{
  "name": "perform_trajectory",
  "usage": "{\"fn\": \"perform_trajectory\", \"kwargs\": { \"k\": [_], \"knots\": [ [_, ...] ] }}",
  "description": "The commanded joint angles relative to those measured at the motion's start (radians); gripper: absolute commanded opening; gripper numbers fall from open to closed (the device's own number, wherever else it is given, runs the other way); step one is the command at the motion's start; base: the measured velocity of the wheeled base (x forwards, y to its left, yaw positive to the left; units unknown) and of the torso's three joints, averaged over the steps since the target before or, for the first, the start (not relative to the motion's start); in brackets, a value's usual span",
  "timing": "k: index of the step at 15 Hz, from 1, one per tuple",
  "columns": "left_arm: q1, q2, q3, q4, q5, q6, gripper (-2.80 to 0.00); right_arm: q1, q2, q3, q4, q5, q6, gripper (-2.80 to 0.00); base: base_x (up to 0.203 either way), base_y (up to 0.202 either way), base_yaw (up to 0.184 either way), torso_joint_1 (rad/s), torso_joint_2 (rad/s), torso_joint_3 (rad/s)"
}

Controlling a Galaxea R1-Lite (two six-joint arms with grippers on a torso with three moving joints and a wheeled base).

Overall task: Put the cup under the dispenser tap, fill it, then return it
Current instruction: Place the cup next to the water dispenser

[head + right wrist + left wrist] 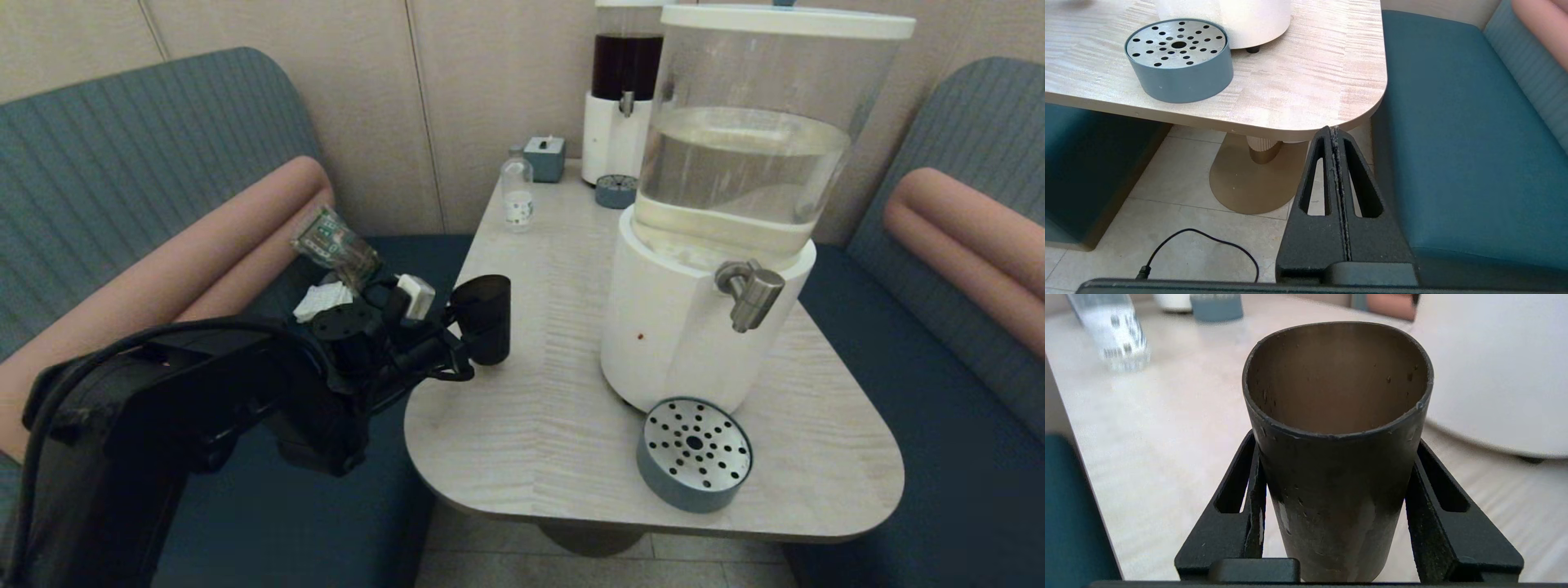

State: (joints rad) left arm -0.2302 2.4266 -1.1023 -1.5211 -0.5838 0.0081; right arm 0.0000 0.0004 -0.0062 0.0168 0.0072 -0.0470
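The matte black cup (pixel 483 317) stands upright at the table's left edge, and my left gripper (pixel 465 331) is shut on it from the left side. In the left wrist view the cup (pixel 1337 416) fills the space between both fingers of the left gripper (pixel 1336 457), whose tips press its sides; no liquid shows inside. The brushed-metal dispenser tap (pixel 749 292) sticks out of the white base (pixel 678 327) of the big clear tank, well to the right of the cup. My right gripper (pixel 1334 130) is shut on nothing, parked low beside the table's near right corner.
A perforated round drip tray (pixel 694 453) (pixel 1179 59) lies on the table (pixel 531 425) below the tap. At the back stand a small clear bottle (pixel 518 196), a grey box (pixel 544 158), and a dark-liquid dispenser (pixel 622 90) with its own tray (pixel 615 191). Benches flank the table.
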Motion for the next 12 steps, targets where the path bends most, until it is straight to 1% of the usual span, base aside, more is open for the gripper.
{"fn": "perform_trajectory", "kwargs": {
  "k": [1,4,5,9,12],
  "knots": [
    [0.002,0.051,-0.013,-0.009,-0.002,0.001,-2.80,0.000,-0.001,0.000,0.000,0.000,-0.001,-2.80,0.000,0.000,0.000,0.000,0.00,0.000],
    [0.002,0.077,-0.019,-0.009,-0.002,0.006,-2.80,0.000,-0.002,0.000,0.000,0.000,-0.001,-2.80,0.000,0.000,0.000,0.000,0.00,0.000],
    [0.002,0.077,-0.021,-0.009,-0.002,0.007,0.00,0.000,-0.002,0.000,0.000,0.000,-0.001,-2.80,0.000,0.000,0.000,0.000,0.00,0.000],
    [0.002,0.068,-0.026,-0.009,-0.005,0.010,0.00,0.000,-0.002,0.000,0.000,0.000,-0.001,-2.80,0.000,0.000,0.000,0.000,0.00,0.000],
    [0.002,0.031,0.006,-0.009,-0.005,0.011,0.00,0.000,-0.002,0.000,0.000,0.000,-0.001,-2.80,0.000,0.000,0.000,0.000,0.00,0.000]
  ]
}}
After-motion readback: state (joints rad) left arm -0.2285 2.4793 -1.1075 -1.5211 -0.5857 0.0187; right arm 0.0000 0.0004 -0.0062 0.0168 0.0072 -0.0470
